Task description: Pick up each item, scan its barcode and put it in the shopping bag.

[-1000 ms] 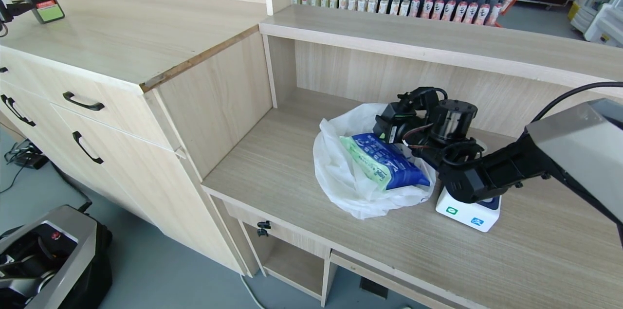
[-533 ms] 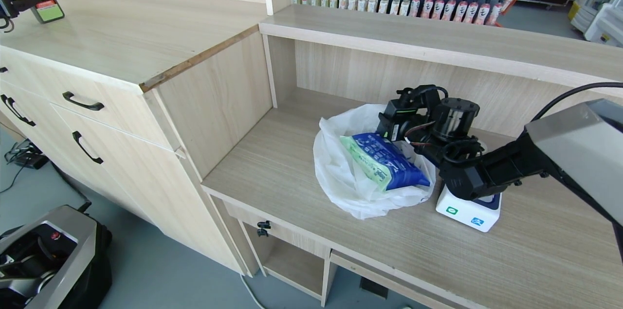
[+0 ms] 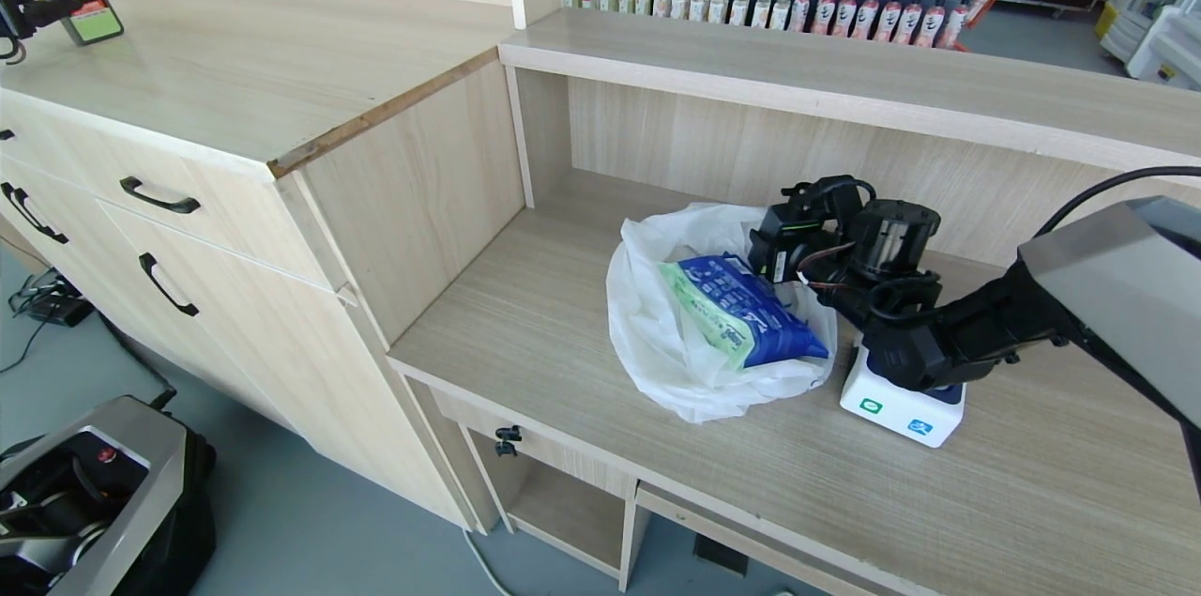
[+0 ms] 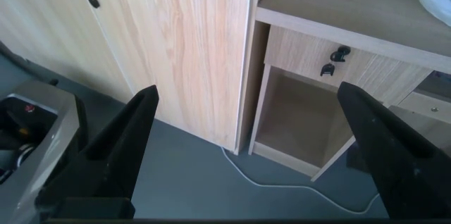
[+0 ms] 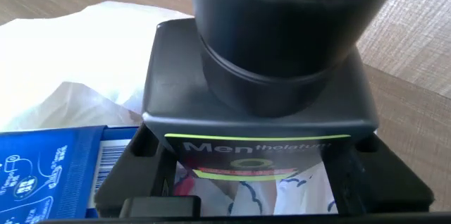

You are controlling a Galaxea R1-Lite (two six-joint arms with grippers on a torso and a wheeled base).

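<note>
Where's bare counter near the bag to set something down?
Bare: the lower counter between the cabinet wall and the shopping bag, and its front strip right of the scanner box. Crowded: behind the bag, where the right gripper hangs.

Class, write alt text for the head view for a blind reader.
The right claw holds a dark bottle over the edge of a white bag on a counter. A blue pack lies in the bag; a white box stands beside it.
</note>
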